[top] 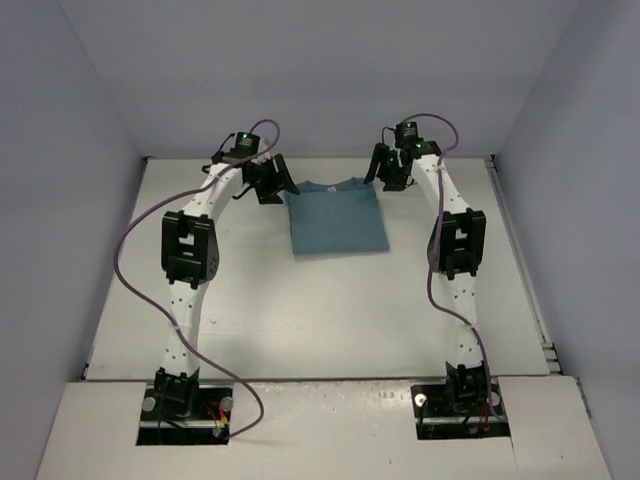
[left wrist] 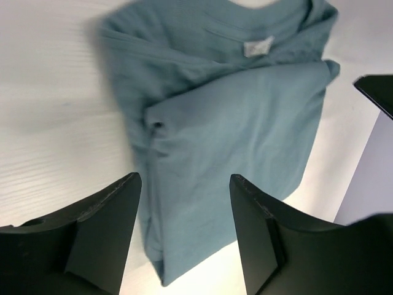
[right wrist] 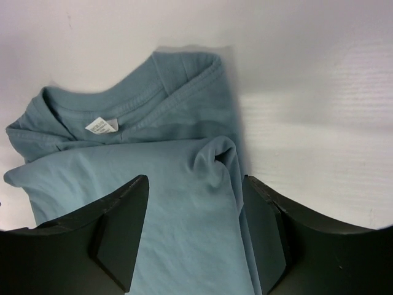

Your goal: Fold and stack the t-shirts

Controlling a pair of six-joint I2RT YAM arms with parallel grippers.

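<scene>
The teal-blue t-shirt (top: 335, 217) lies folded into a rectangle at the far middle of the table, collar toward the back wall. Its white label (left wrist: 258, 47) shows inside the collar, and the label (right wrist: 101, 125) also shows in the right wrist view. My left gripper (top: 268, 181) hovers at the shirt's far left corner, jaws open, nothing between them. In its own view the left gripper (left wrist: 184, 184) looks down on the shirt (left wrist: 233, 135). My right gripper (top: 392, 170) is open at the far right corner. Below the right gripper (right wrist: 195, 187) jaws lies a puckered fold of shirt (right wrist: 178, 215).
The white table (top: 320, 320) is boxed in by pale walls at the back and both sides. A raised rail (top: 525, 280) runs along the right edge. Purple cables loop from both arms. The arm bases sit at the near edge.
</scene>
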